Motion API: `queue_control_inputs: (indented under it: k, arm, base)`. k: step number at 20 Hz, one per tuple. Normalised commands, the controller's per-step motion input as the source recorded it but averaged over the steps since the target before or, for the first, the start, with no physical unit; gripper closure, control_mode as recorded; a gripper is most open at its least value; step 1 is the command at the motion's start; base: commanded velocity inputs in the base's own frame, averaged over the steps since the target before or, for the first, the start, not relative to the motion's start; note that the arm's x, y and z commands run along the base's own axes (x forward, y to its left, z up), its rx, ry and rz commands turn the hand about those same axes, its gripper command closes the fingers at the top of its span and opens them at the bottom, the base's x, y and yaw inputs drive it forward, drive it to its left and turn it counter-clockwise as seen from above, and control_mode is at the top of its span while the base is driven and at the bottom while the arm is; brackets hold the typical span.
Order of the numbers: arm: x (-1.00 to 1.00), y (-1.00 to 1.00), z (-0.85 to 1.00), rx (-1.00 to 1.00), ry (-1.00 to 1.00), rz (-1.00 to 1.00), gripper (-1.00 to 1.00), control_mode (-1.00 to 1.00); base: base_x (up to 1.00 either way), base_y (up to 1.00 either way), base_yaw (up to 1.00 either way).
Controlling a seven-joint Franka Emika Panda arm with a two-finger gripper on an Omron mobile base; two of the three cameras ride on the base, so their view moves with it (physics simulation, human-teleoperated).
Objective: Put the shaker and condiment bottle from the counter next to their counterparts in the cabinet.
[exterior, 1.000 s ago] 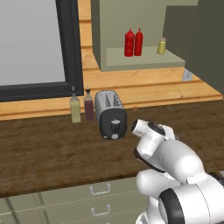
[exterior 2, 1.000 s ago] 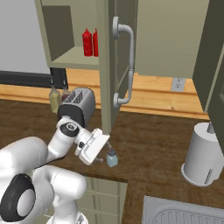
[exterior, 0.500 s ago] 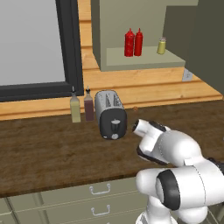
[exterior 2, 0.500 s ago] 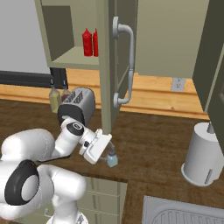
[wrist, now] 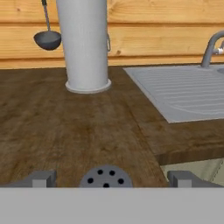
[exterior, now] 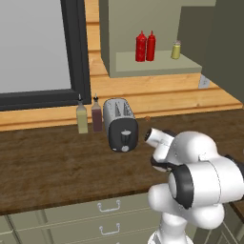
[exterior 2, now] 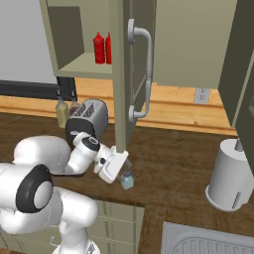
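Over the last second the arm has swung its hand to the right and closer to the shaker (exterior 2: 127, 180), which stands near the front edge of the counter (exterior: 57, 167). The gripper (exterior 2: 120, 171) now sits right beside it with its jaws spread wide, nothing held. In the hand view the perforated grey cap (wrist: 105, 176) lies centred between the two fingertips (wrist: 41, 178), so the approach looks lined up (a judgement only) and a grasp could come next.

That suggests the first half of the job is done. On the cabinet (exterior: 143, 66) shelf stand two red bottles (exterior: 146, 46) side by side, so the condiment bottle seems already placed beside its taller twin, with one yellowish-green shaker (exterior: 176, 50) a little apart from them.

Counted: two red bottles, two shakers (one up on the shelf, one on the counter), two dark-spouted bottles (exterior: 88, 116) beside one toaster (exterior: 120, 125), one white cylinder (exterior 2: 230, 174), one ladle (wrist: 47, 37) and one sink (wrist: 183, 89).
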Motion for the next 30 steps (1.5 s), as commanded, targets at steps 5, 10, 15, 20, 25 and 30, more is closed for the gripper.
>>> queue_control_inputs:
  k: [5,10,15,20,25,30]
  arm:
    - [0.08,0.0,-0.51,0.0,-0.01,0.0,-1.0,-1.0]
    - [0.06,0.0,-0.31,0.0,0.0,0.0,-1.0,-1.0]
    - [0.05,0.0,-0.34,0.0,0.0,0.0,1.0,-1.0]
    - [0.0,0.0,-0.08,0.0,0.0,0.0,1.0,-1.0]
    - [0.0,0.0,0.21,0.0,0.0,0.01,1.0,-1.0]
    - [-0.04,0.01,0.52,0.0,-0.1,0.07,1.0,-1.0]
  base:
    - [0.0,0.0,0.0]
    - [0.0,0.0,0.0]
    - [0.0,0.0,0.0]
    - [0.0,0.0,0.0]
    - [0.0,0.0,0.0]
    - [0.0,0.0,0.0]
